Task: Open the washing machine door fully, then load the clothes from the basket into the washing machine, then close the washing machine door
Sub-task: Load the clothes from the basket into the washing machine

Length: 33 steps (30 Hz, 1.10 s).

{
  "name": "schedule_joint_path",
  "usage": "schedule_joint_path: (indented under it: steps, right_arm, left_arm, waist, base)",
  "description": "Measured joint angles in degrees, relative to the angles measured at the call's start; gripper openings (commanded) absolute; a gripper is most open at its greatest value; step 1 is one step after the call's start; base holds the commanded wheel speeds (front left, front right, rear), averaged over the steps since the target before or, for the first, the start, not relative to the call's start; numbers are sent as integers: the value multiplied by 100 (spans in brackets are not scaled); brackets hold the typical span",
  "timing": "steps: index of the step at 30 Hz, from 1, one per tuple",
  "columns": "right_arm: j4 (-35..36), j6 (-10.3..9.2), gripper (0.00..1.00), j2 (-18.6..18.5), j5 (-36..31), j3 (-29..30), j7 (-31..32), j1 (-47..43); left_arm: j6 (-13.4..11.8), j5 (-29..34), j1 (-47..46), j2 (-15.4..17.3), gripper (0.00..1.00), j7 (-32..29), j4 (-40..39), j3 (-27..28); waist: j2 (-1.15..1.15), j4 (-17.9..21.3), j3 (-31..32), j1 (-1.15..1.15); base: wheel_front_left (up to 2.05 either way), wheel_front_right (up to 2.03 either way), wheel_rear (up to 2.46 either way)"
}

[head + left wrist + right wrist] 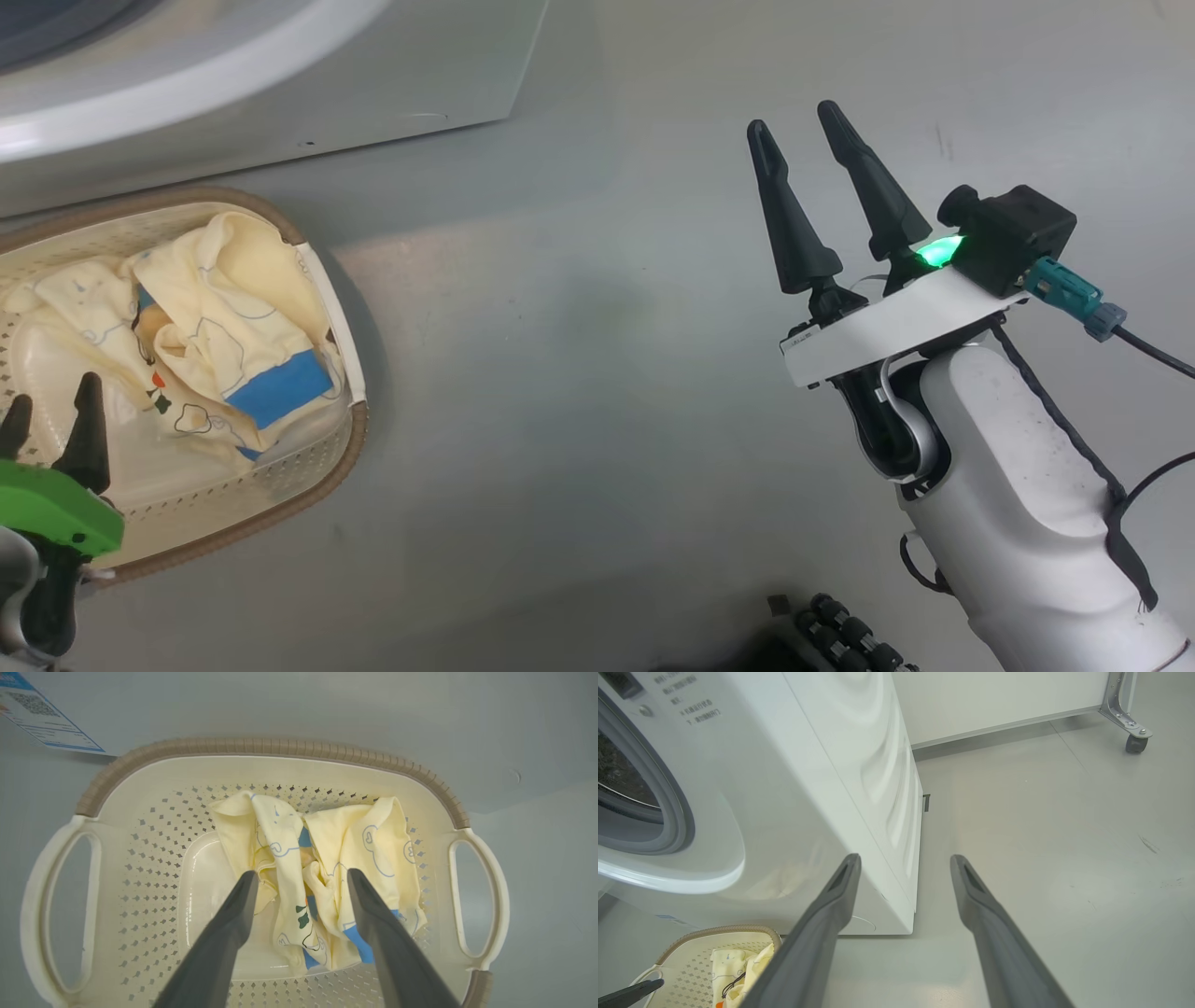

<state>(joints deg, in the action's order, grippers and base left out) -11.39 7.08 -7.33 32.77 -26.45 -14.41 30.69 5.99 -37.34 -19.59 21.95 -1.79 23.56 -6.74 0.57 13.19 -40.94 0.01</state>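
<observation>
In the head view the basket sits on the floor at the left of the frame, just below the white washing machine at the upper left. The clothes lie heaped inside it, cream-yellow with a blue band. The left tool hangs over the basket's lower left part, fingers spread and empty. The right tool stands at the right of the frame, well apart from the basket, also released and holding nothing. In the left wrist view the two fingers straddle the crumpled pile from above, and part of the basket's bottom at the left lies bare. In the right wrist view the machine's mouth at the upper left is uncovered, with the dark drum and grey gasket exposed. The opening step therefore looks done, though how wide the door stands I cannot tell. Loading looks under way at most, with garments left to lift. Closing the door remains.
</observation>
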Motion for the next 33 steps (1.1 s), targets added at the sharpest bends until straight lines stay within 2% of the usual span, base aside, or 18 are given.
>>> schedule_joint_path:
  steps: [21,28,33]
  right_arm:
    - [40,0,100,116,-60,-52,0,277]
    - [74,0,100,176,-99,-76,0,372]
    - [74,0,100,185,-105,-58,0,373]
  left_arm:
    - [98,-602,-1136,76,100,-958,1372,-247]
    - [98,-662,-1445,212,100,-1083,1567,-287]
    - [98,-735,-1657,187,100,-1090,1506,-594]
  waist:
    - [0,390,-779,0]
    - [0,519,-996,0]
    - [0,594,-1110,0]
  base:
    - [0,0,0]
    - [0,0,0]
    - [0,0,0]
